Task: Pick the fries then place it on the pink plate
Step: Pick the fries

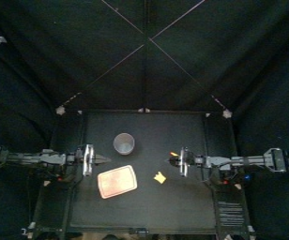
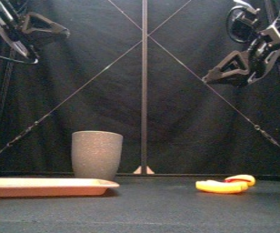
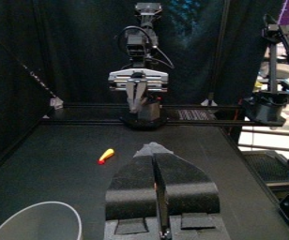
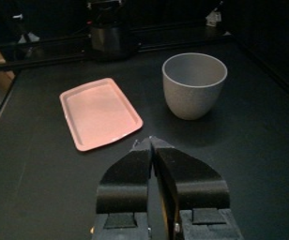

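The fries [image 1: 159, 176] are a small yellow-orange toy lying on the black table right of the middle, low and flat in the front view [image 2: 225, 185]. The flat pink plate [image 1: 115, 182] lies to their left, near the front [image 2: 45, 187]. My left gripper [image 1: 97, 161] hangs shut and empty above the table's left part, high in the front view [image 2: 60, 29]. My right gripper [image 1: 173, 157] is shut and empty too, raised behind the fries [image 2: 209, 78]. In the left wrist view the fries [image 3: 106, 156] are hidden behind the shut left gripper [image 3: 156, 159]. The right wrist view shows the plate [image 4: 100, 112] beyond the shut right gripper [image 4: 150, 143].
A tall grey speckled cup [image 1: 125, 143] stands upright behind the plate, between the two grippers [image 2: 96, 154]. Its rim [image 3: 35, 208] shows close beside the left gripper, and it stands next to the plate in the right wrist view [image 4: 192, 84].
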Controlling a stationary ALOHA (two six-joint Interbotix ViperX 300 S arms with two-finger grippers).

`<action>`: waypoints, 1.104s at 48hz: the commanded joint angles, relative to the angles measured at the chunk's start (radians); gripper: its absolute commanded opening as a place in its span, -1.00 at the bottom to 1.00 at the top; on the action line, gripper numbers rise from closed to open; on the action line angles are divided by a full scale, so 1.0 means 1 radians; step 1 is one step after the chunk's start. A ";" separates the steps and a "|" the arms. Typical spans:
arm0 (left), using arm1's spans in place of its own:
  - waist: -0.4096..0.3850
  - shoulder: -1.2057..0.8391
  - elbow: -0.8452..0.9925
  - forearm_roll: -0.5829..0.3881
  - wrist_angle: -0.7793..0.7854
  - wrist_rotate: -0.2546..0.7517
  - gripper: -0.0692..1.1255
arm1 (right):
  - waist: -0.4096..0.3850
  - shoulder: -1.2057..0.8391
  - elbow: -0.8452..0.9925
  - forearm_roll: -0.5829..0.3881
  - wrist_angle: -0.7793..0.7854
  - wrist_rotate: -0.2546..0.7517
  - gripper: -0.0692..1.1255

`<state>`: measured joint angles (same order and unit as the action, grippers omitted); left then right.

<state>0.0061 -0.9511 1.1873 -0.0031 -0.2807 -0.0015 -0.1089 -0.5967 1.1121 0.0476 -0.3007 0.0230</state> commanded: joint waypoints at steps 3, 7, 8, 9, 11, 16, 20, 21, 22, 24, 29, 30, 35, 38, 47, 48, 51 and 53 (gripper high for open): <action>0.005 0.005 -0.018 0.000 -0.003 0.000 -0.87 | -0.014 0.005 -0.051 0.107 -0.051 -0.003 0.39; 0.006 0.005 -0.017 0.000 -0.003 0.000 -0.87 | -0.025 0.006 -0.055 0.169 -0.060 -0.005 0.68; 0.006 0.006 -0.018 0.000 -0.003 0.002 -0.87 | -0.028 0.009 -0.055 0.179 -0.060 -0.005 0.74; 0.006 0.006 -0.018 0.000 -0.003 0.002 -0.87 | -0.029 0.011 -0.054 0.190 -0.060 -0.005 0.78; 0.006 0.006 -0.021 0.000 -0.003 0.002 -0.87 | -0.029 0.012 -0.055 0.204 -0.060 -0.005 0.83; 0.009 0.006 -0.021 0.002 -0.003 0.003 -0.87 | -0.020 0.018 -0.063 0.224 -0.060 -0.002 0.82; 0.015 0.006 -0.018 0.000 -0.003 0.002 -0.87 | -0.003 0.028 -0.077 0.238 -0.061 -0.002 0.82; 0.018 0.006 -0.017 0.000 -0.003 0.002 -0.87 | 0.005 0.032 -0.081 0.241 -0.060 -0.002 0.81; 0.020 0.006 -0.017 0.000 -0.003 0.002 -0.87 | 0.014 0.035 -0.086 0.242 -0.058 -0.002 0.82; 0.021 0.006 -0.017 0.000 -0.003 0.002 -0.87 | 0.037 0.049 -0.095 0.247 -0.046 -0.002 0.81; 0.021 0.006 -0.017 0.000 -0.003 0.002 -0.87 | 0.083 0.089 -0.126 0.259 0.034 0.000 0.81; 0.021 0.008 -0.017 0.000 -0.003 0.002 -0.87 | 0.089 0.098 -0.135 0.265 0.057 0.000 0.81; 0.026 0.008 -0.017 0.002 -0.003 0.003 -0.87 | 0.121 0.173 -0.196 0.307 0.216 0.000 0.81; 0.029 0.008 -0.017 0.002 -0.003 0.003 -0.87 | 0.121 0.218 -0.233 0.318 0.328 0.000 0.81; 0.037 0.006 -0.017 0.002 -0.003 0.002 -0.87 | 0.087 0.347 -0.331 0.321 0.658 0.005 0.81; 0.037 0.006 -0.017 0.000 -0.003 0.002 -0.87 | 0.080 0.356 -0.341 0.319 0.686 0.008 0.81; 0.037 0.008 -0.017 0.000 -0.003 0.002 -0.87 | 0.055 0.382 -0.365 0.319 0.755 0.023 0.81; 0.037 0.006 -0.017 0.000 -0.003 0.002 -0.87 | 0.044 0.396 -0.379 0.314 0.785 0.038 0.81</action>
<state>0.0414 -0.9480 1.1873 -0.0031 -0.2807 0.0000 -0.0353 -0.2040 0.7808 0.3651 0.4188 0.0491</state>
